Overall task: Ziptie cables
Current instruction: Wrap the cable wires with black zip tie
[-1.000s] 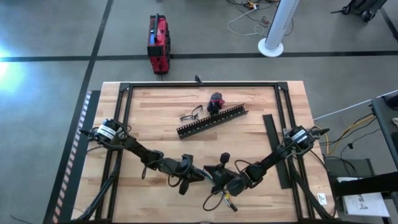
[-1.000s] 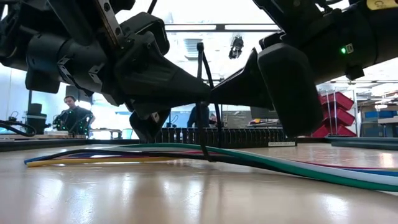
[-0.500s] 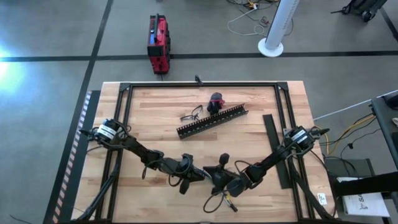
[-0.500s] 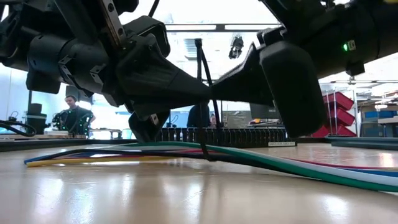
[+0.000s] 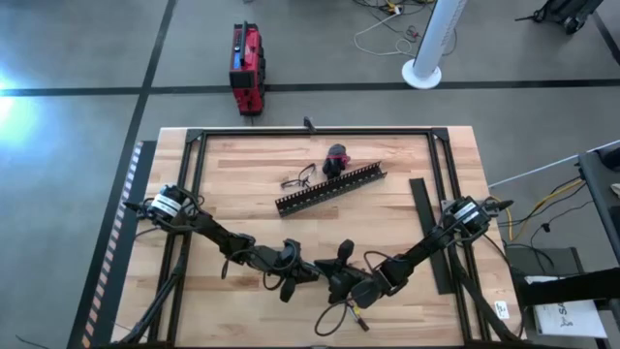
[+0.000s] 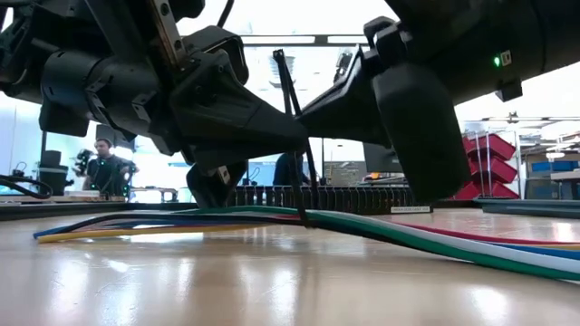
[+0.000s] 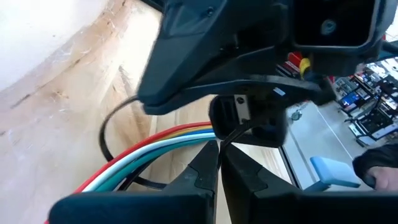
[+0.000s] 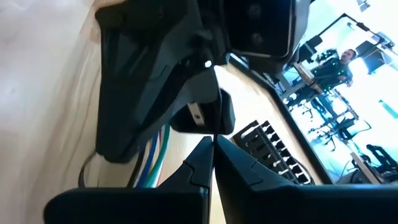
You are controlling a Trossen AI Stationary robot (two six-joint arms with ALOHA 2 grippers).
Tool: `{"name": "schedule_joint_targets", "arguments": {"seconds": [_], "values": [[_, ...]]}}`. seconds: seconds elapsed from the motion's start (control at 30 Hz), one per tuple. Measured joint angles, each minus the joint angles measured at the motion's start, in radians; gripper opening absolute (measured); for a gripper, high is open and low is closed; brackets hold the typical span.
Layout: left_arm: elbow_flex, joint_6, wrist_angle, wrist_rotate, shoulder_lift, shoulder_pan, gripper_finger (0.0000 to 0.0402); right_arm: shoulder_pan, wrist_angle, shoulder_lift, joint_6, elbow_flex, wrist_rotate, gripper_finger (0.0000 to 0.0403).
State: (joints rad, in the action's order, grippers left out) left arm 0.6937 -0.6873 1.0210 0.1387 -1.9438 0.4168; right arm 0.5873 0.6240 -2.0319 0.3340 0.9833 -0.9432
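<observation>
Left gripper: the left gripper (image 5: 312, 274) sits low over the near middle of the table (image 5: 242, 204), tip to tip with the other arm's; in its own wrist view its fingers (image 7: 205, 163) are clenched on the thin black ziptie (image 6: 292, 109), with only a sliver of light between them.
Right gripper: the right gripper (image 5: 334, 274) meets it from the right; its fingers (image 8: 200, 158) are pressed together, pinching the same strip.
Ziptie: held between the two grippers above the cables; in the low view it rises as a slim black line, tilted, from the bundle up past both gripper bodies.
Cables: the cables (image 6: 390, 234) lie flat on the wood directly beneath the grippers, in green, white, blue and red, with yellow and orange at the left end; they run left to right across the low view, fanning wider toward the near right.
Duct: a long black slotted duct (image 5: 331, 189) lies slantwise on the far half of the table, well apart from the grippers.
Cover strip: a flat black strip (image 5: 423, 212) lies along the right side of the table.
Red-and-black lump: it (image 5: 337, 156) sits just beyond the duct, with a pair of eyeglasses (image 5: 298, 178) to its left.
Person: a seated person (image 6: 107, 168) shows in the room behind the table.
</observation>
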Motion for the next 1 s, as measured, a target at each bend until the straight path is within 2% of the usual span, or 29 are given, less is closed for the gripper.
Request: {"name": "schedule_joint_targets", "arguments": {"seconds": [0.37, 0.6, 0.77, 1.0], "values": [[0.0, -0.066, 0.0, -0.026, 0.0, 0.0, 0.0, 0.0, -0.044, 0.0, 0.005, 0.0, -0.001, 0.0], [0.0, -0.132, 0.001, -0.032, 0.0, 0.0, 0.0, 0.006, -0.043, 0.0, 0.142, -0.001, -0.057, 0.0], [0.0, -0.141, 0.0, -0.044, 0.0, 0.001, 0.0, 0.011, -0.043, 0.0, 0.226, -0.001, -0.065, 0.0], [0.0, -0.154, 0.0, -0.051, 0.0, 0.002, 0.0, 0.011, -0.043, 0.0, 0.31, -0.001, -0.13, 0.0]]}}
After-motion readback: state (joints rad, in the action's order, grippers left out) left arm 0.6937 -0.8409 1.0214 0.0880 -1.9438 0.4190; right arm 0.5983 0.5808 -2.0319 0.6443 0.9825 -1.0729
